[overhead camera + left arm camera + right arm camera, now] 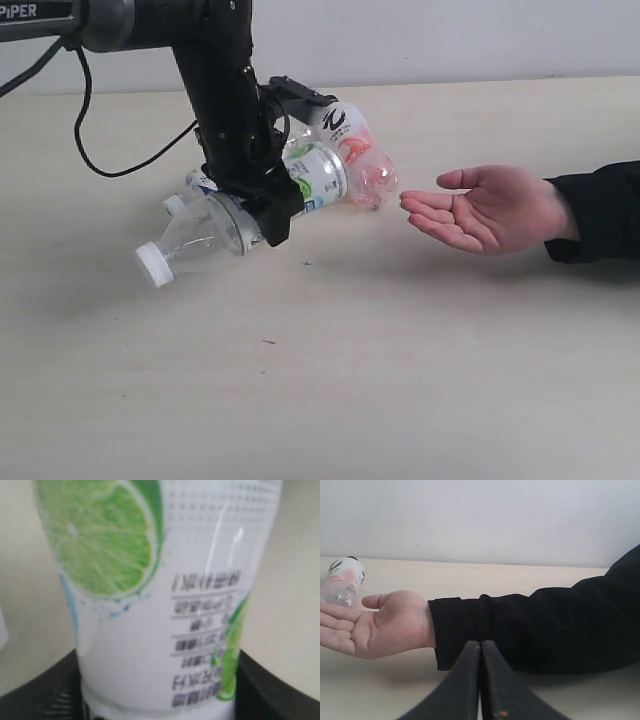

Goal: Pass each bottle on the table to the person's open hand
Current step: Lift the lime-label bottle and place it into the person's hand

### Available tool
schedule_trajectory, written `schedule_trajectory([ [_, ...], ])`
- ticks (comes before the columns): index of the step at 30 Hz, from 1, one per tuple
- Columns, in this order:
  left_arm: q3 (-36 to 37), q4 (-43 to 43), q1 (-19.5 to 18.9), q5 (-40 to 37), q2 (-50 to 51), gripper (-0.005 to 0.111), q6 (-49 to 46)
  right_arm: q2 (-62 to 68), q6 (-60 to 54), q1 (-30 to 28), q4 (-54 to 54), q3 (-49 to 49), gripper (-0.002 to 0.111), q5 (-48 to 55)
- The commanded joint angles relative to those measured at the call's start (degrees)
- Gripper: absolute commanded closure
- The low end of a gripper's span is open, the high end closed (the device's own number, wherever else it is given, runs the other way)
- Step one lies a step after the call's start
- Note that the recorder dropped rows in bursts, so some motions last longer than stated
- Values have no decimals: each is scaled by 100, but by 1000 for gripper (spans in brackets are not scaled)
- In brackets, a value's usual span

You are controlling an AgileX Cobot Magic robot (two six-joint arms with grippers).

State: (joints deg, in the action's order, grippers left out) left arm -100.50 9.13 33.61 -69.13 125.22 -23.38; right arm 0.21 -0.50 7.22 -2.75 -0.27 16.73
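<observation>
Lime-label bottle (pixel 210 232), cap toward the viewer, hangs sideways above the tabletop (pixel 400 380), clamped around its middle by the left pincer (pixel 265 215). The person's open hand (pixel 490 210) lies palm up and empty, near but apart. A pink bottle (pixel 350 135) and a white-blue bottle (pixel 195 183) lie behind. The right pincer (pixel 481 680) is closed and empty. No handover looks finished yet.

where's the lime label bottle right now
Exterior view, left of centre: the clear plastic lime-label bottle is in the left gripper, left of the open hand.
</observation>
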Motion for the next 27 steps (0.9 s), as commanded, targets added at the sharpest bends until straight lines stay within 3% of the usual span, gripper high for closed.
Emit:
schedule_trajectory([
  [1,-6,51,58,-83,-251,107,891,-21,13,16,-10,27,108,-54],
  [9,-6,-11,529,-72,-644,107,2093,-21,13,16,-10,27,108,-54],
  [20,-6,353,1350,630,-987,107,4369,-21,13,16,-10,27,108,-54],
  [27,-6,525,1853,2241,-960,107,5298,-21,13,16,-10,27,108,-54],
])
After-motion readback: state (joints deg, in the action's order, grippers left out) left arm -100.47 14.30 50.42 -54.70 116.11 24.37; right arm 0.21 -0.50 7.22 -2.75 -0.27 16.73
